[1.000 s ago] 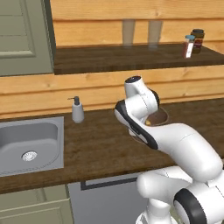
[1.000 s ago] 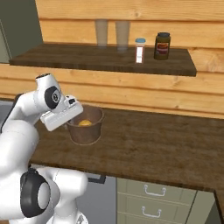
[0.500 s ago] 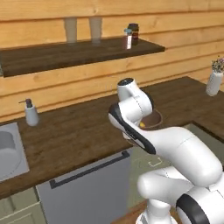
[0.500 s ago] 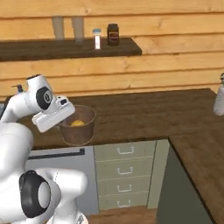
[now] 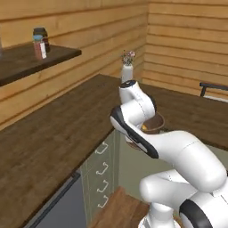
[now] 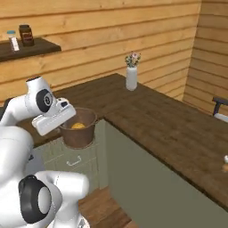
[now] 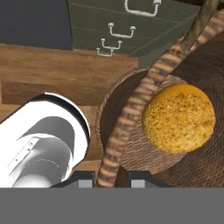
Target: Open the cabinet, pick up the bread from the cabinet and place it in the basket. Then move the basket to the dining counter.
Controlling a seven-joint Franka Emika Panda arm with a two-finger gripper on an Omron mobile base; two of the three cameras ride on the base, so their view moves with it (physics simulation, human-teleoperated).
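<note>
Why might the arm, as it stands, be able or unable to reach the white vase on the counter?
Probably not yet: its tool is shut on the basket rim, with the bread inside, and the vase stands well across the counter.

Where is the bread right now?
The bread lies inside the basket, which the gripper holds by its rim above the floor, beside the dining counter.

no readable text, brand, number or sign is showing anywhere; the labels on the two jars [image 5: 40,42] on the shelf are staying too blurred.
</note>
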